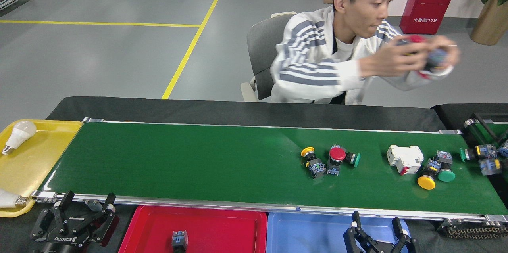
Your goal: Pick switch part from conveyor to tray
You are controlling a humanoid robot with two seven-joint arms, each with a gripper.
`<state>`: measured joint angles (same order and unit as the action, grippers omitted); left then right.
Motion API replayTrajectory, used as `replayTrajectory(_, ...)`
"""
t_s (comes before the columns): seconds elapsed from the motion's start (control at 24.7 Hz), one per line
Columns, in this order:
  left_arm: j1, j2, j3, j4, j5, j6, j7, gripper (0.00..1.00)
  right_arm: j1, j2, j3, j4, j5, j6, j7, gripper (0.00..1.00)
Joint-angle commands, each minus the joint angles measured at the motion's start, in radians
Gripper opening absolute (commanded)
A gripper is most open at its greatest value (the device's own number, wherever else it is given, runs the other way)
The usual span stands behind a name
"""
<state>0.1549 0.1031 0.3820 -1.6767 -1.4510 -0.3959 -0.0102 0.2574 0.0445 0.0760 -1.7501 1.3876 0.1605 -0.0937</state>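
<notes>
Switch part (179, 239) lies on its side in red tray (222, 221); both grippers' (75, 215) (379, 227) jaws spread wide, empty.

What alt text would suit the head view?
A green conveyor carries several push-button switch parts, with one part in the red tray below. Both claws, left and right, hang open at the near edge; a person sits behind.

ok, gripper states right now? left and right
Left gripper: open, holding nothing, beside the red tray.
Right gripper: open, holding nothing, over the blue tray.
</notes>
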Motion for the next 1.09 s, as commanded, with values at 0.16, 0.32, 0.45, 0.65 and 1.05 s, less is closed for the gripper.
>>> replayTrajectory(0.16,-0.021,0.027,-0.038,-0.006,-0.002,-0.021,0.006,1.0,-0.13,0.077,0.06,0.047,0.146,0.004,0.192,0.95)
replayTrajectory(0.32,-0.023,0.027,-0.04,-0.006,-0.002,-0.021,0.006,1.0,-0.227,0.084,0.096,0.141,0.156,0.005,0.241,0.95)
replayTrajectory(0.45,-0.023,0.032,-0.04,-0.006,-0.002,-0.023,0.006,1.0,-0.299,0.097,0.134,0.219,0.156,0.042,0.261,0.95)
replayTrajectory(0.65,-0.025,0.032,-0.04,-0.005,0.001,-0.023,0.007,1.0,-0.42,0.101,0.205,0.343,0.148,0.093,0.264,0.95)
replayTrajectory(1.05,-0.038,0.03,-0.041,-0.005,-0.002,-0.023,0.006,1.0,-0.662,0.115,0.214,0.647,0.071,0.105,0.256,0.87)
